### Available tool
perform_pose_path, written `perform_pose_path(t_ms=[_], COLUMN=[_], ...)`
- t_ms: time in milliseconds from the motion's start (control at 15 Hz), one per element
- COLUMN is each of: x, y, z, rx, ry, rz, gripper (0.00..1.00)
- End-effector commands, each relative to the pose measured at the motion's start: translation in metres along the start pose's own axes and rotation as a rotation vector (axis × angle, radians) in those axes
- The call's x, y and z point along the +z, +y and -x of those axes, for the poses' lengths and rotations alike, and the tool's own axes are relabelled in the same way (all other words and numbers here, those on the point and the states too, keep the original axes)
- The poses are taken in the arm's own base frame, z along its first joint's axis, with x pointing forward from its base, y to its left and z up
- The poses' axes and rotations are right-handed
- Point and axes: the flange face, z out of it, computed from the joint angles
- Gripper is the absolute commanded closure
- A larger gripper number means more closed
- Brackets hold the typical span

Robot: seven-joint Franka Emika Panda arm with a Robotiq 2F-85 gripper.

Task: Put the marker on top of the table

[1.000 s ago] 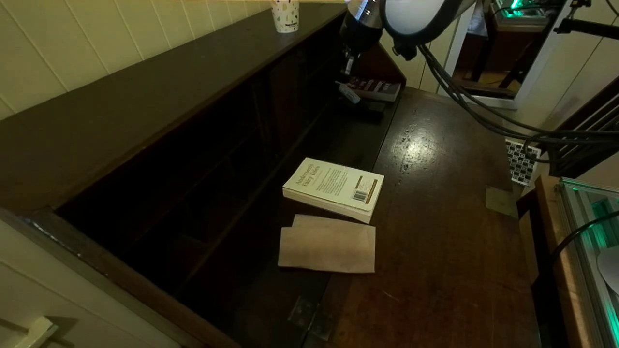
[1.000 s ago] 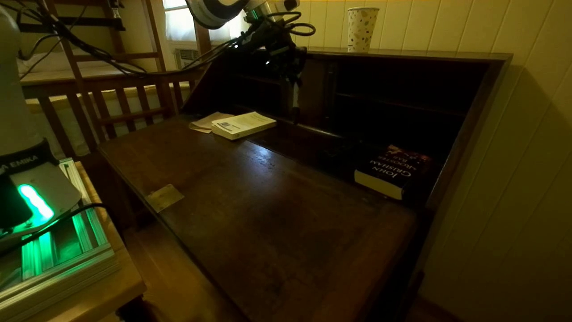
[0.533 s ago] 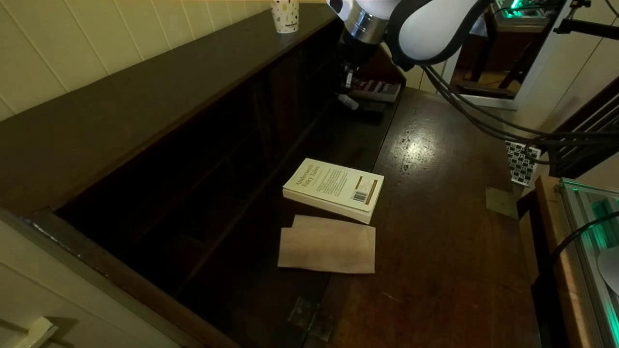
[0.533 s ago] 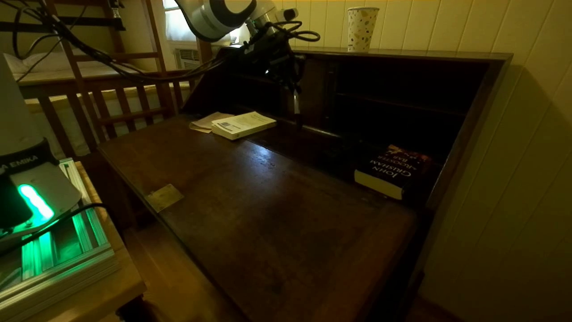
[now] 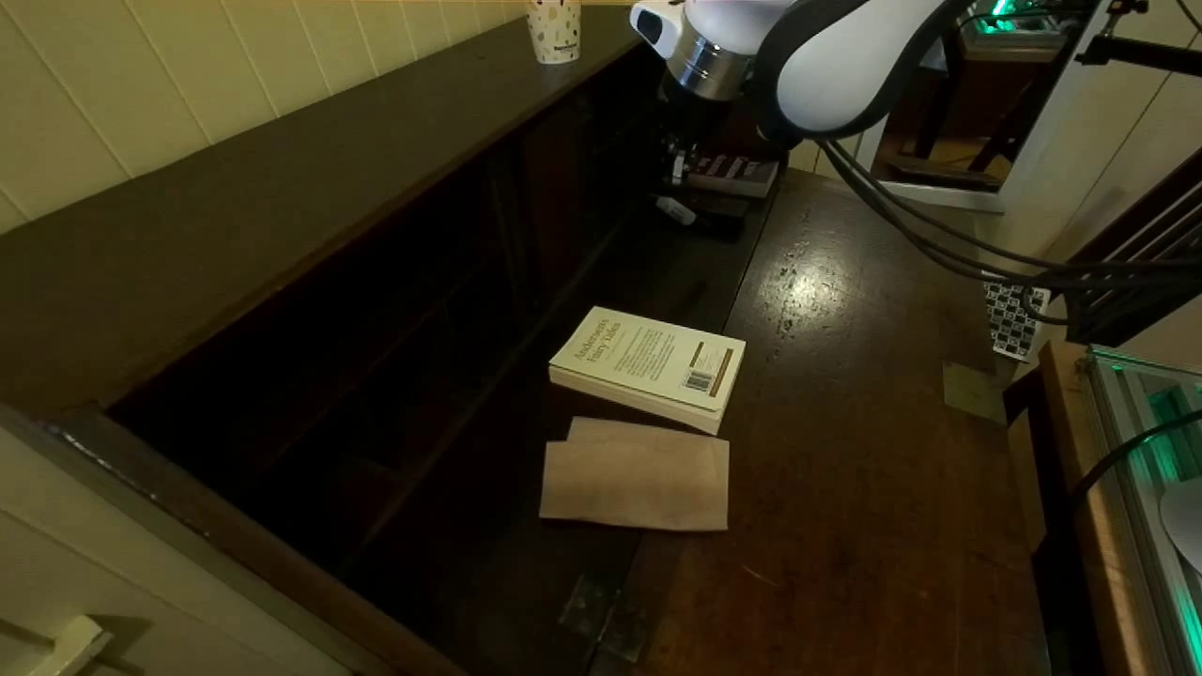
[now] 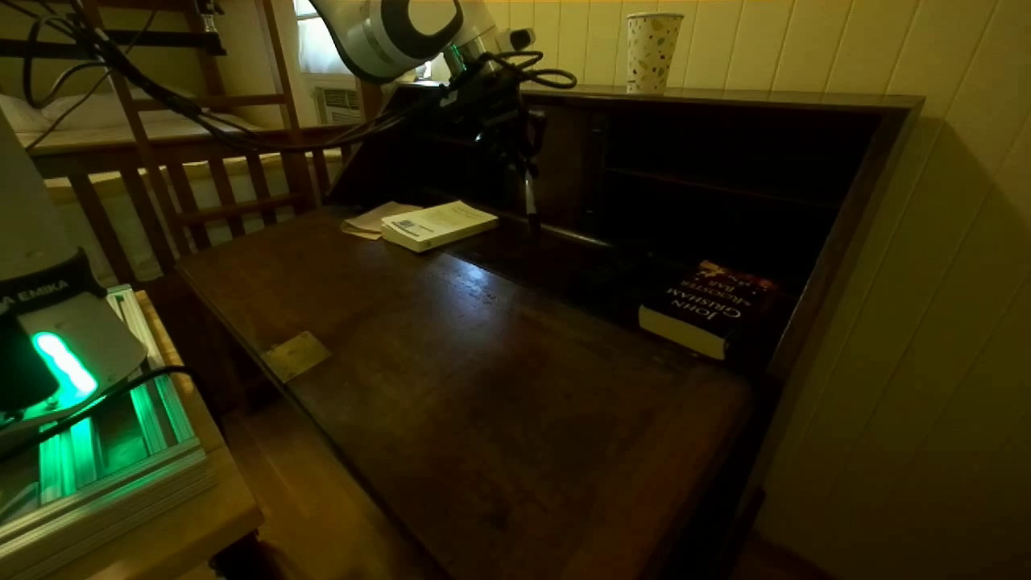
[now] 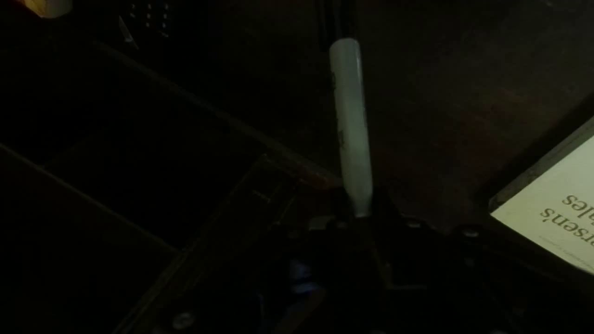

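My gripper point(image 7: 359, 206) is shut on the marker point(image 7: 351, 116), gripping it by the end of its white barrel. The dark cap points away and runs out of the top of the wrist view. In an exterior view the marker point(image 6: 529, 196) hangs nearly upright, cap down, under the gripper point(image 6: 527, 171). It is over the inner back strip of the table point(image 6: 451, 387), before the shelf compartments. Whether the cap end touches the surface I cannot tell; it is too dark there. An exterior view also shows the marker's white barrel point(image 5: 675, 210) tilted under the gripper point(image 5: 678, 176).
A white book point(image 5: 648, 366) lies close by, with brown paper point(image 5: 639, 479) beside it. A dark book point(image 6: 701, 310) rests at the far end, near a dark object point(image 5: 721, 223). A speckled cup point(image 6: 652, 52) stands on the upper ledge point(image 5: 376, 122). Dark shelf compartments line the back.
The gripper has come down with the marker still in its grip, so the cap end is lower toward the table. Books, paper and cup have stayed put.
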Motion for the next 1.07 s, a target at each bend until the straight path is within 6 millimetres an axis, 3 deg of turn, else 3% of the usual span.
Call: perform_pose_path(t_ms=[0,533,1000], x=[0.008,0.004,-0.018], y=[-0.004,-0.001,0.013], z=[0.001,0.000,-0.008], rx=[-0.001,0.039,0.272], ry=[-0.008,-0.014,-0.050], rz=[-0.005,-0.010,-0.038], gripper=[0.59,0.03,0.00])
